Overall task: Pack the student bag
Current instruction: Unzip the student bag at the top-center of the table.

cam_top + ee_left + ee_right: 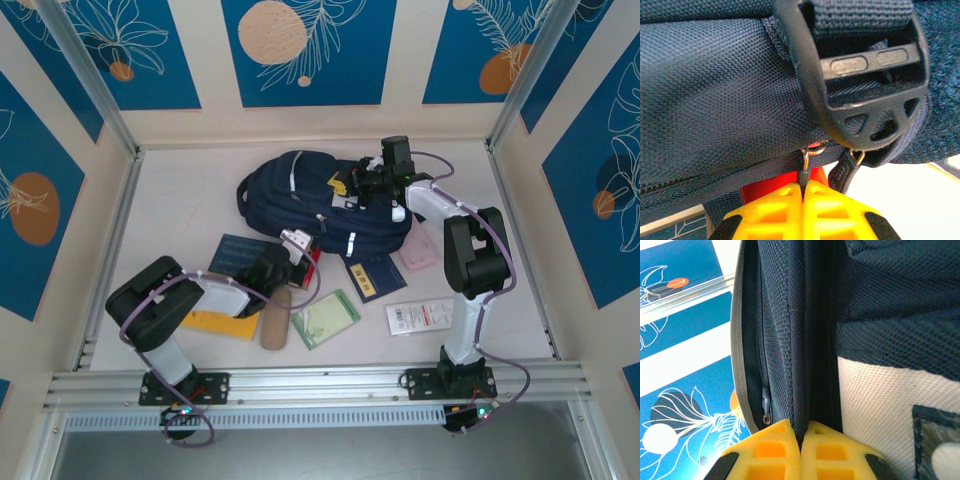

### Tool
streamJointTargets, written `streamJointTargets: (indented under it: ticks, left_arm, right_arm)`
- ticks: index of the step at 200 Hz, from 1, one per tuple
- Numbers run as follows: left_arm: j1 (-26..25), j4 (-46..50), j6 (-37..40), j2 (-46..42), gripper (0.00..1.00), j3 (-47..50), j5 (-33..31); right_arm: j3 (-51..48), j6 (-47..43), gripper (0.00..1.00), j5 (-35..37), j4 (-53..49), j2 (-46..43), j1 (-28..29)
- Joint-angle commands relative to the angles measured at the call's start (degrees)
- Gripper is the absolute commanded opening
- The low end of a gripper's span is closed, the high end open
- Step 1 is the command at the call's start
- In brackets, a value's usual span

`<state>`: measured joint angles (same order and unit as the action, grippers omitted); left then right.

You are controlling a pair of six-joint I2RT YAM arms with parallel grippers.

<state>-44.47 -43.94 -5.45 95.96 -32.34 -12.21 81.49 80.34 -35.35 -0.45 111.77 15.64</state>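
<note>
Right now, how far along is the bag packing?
Done: nothing visibly packed. In hand: left end effector pinches a zipper pull on the student bag; right end effector clamps its fabric. Left: green booklet, white packet, pink item and others lie loose on the table.

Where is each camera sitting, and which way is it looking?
Top external: high above and behind the arms, looking down at the table and the student bag; both arms show, bases at the bottom.
Left wrist: on the left wrist, looking along its yellow fingers; the left gripper is shut on a zip pull near a black buckle.
Right wrist: on the right wrist, looking at the bag's side; the right gripper is shut on a fold of it.
Shared: all three see the student bag.
</note>
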Motion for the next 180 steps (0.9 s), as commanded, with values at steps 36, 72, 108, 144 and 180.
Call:
streamJointTargets:
  ticks: [36,72,108,144,180]
  left_arm:
    - [1.4,3.3,-1.4,0.0,0.0,-1.0,-4.6]
    - [1.9,6.9,-3.4,-1.5,0.0,-0.6,-10.0]
    - [3.3,12.3,-6.8,-4.2,0.0,-0.5,-15.7]
    - [7.3,24.4,-11.5,-8.2,0.0,-3.3,-20.0]
    - [11.6,30.9,-17.1,-13.4,0.0,-3.7,-18.1]
  right_arm:
    - [-0.7,-1.8,0.0,-4.6,0.9,-4.4,-0.9]
    - [0.3,-7.6,0.0,-4.0,-4.3,-5.2,-1.3]
    - [1.1,-12.7,0.0,-3.4,-8.7,-5.7,-2.0]
    - [3.4,-19.8,0.0,-2.8,-15.0,-5.6,-1.9]
    - [7.7,-28.0,0.0,-2.3,-23.0,-4.7,-1.8]
